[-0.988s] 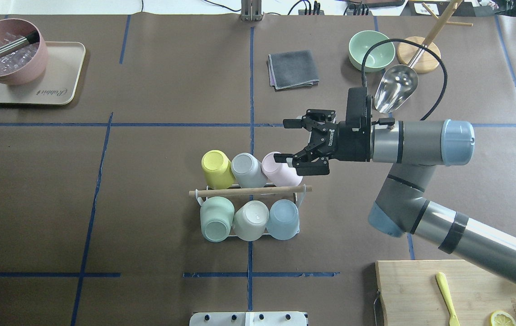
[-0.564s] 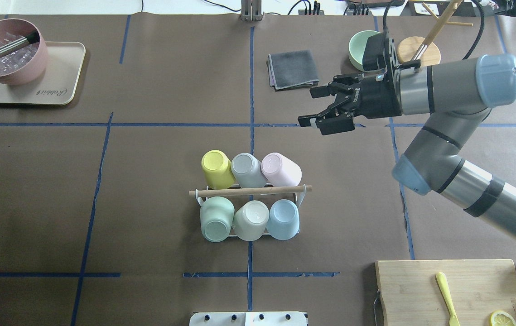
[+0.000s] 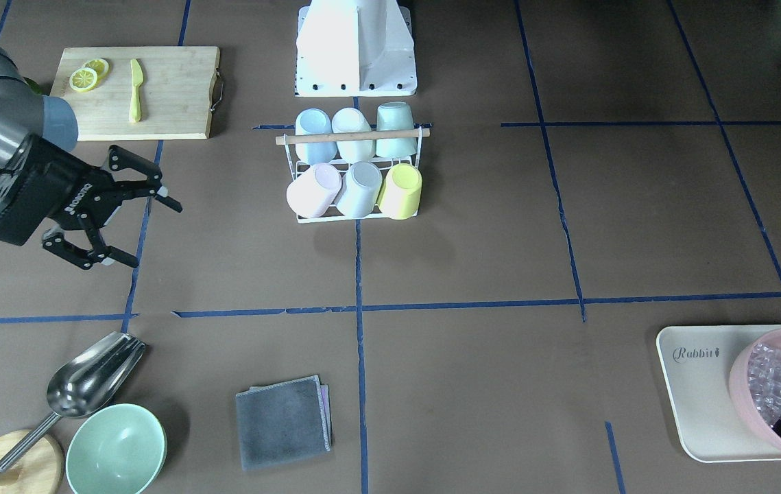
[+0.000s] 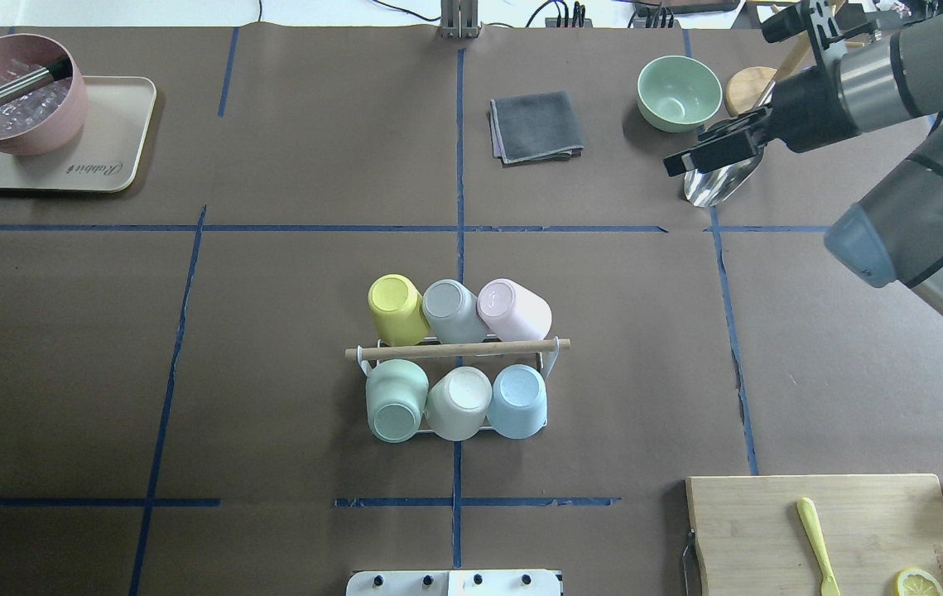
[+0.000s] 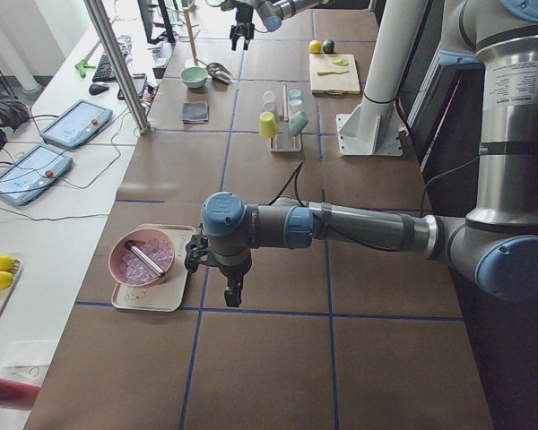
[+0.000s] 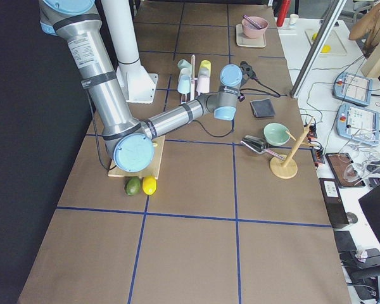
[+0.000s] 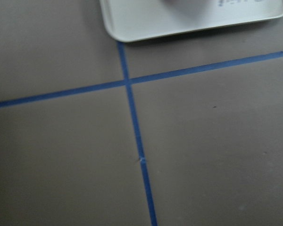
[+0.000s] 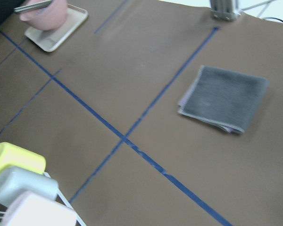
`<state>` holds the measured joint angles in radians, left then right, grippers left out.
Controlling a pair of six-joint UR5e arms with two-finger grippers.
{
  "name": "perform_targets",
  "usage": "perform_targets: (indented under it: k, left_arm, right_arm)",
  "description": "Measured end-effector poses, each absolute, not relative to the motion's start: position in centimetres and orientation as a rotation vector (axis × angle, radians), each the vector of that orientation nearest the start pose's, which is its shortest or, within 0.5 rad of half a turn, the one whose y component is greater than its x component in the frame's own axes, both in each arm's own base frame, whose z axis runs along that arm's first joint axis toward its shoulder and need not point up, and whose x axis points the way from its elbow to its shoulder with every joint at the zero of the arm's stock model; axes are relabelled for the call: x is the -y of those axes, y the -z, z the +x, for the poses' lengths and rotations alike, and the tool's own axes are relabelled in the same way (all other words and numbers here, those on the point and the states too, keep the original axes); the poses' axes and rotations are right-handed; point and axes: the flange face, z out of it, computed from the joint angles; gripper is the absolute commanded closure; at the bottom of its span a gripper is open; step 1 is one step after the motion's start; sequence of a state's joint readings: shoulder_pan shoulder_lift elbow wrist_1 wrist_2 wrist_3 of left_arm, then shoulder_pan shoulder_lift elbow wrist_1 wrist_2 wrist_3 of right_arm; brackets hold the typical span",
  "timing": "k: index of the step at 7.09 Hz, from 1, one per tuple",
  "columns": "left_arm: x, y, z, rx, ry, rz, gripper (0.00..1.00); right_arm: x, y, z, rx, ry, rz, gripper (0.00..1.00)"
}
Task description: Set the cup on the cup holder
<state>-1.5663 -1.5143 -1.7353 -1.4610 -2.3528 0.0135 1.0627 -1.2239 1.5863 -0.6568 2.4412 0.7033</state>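
A second ago the right hand (image 3: 150, 233) hung spread at the pale pink plastic cup (image 4: 514, 310). It has since drawn away to the far right of the counter (image 4: 272, 331), above the shiny steel scoop (image 4: 713, 187) beside the mint green bowl (image 4: 679, 93). Its fingers are spread wide and carry nothing. The pink cup has not shifted. It sits upside down and tilted at the right end of the far row of the small white wire cup holder with a light wooden rod handle (image 4: 456, 349), beside a grey cup (image 4: 453, 310) and a yellow cup (image 4: 396, 309). The holder lies well apart from the right hand, nearer the robot and toward its left. The left hand (image 5: 230, 291) hangs low just beside the beige tray (image 5: 154, 298); it is spread wide.
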Motion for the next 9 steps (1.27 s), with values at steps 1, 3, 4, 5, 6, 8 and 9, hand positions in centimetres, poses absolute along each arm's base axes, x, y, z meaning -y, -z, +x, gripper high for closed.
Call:
perform_targets:
  k: [1, 3, 4, 5, 6, 8, 9]
  left_arm:
    - [46.4, -61.8, -6.5, -0.782, 0.020, -0.010, 0.00]
    - [46.2, -62.1, -7.1, -0.782, 0.049, -0.017, 0.00]
    - [46.3, -62.1, -7.1, -0.783, 0.052, -0.018, 0.00]
    - [46.5, -62.0, -7.1, -0.783, 0.061, -0.021, 0.00]
    - [47.1, -61.5, -7.0, -0.784, 0.094, -0.029, 0.00]
    - [47.9, -60.7, -6.9, -0.790, 0.144, -0.036, 0.00]
    - [47.7, -60.7, -6.8, -0.805, 0.145, -0.040, 0.00]
  right_arm:
    - [55.9, -39.0, -21.4, 1.221, 0.284, 0.430, 0.00]
    - [55.1, -49.4, -13.5, 1.081, 0.022, 0.229, 0.00]
    - [53.8, -53.9, -9.2, 1.016, -0.104, 0.159, 0.00]
    - [51.7, -57.8, -5.9, 0.961, -0.202, 0.110, 0.00]
    - [49.3, -61.0, -3.5, 0.920, -0.271, 0.064, 0.00]
    - [46.0, -63.5, -0.5, 0.861, -0.341, -0.028, 0.00]
    - [45.4, -63.6, 1.2, 0.837, -0.315, -0.051, 0.00]
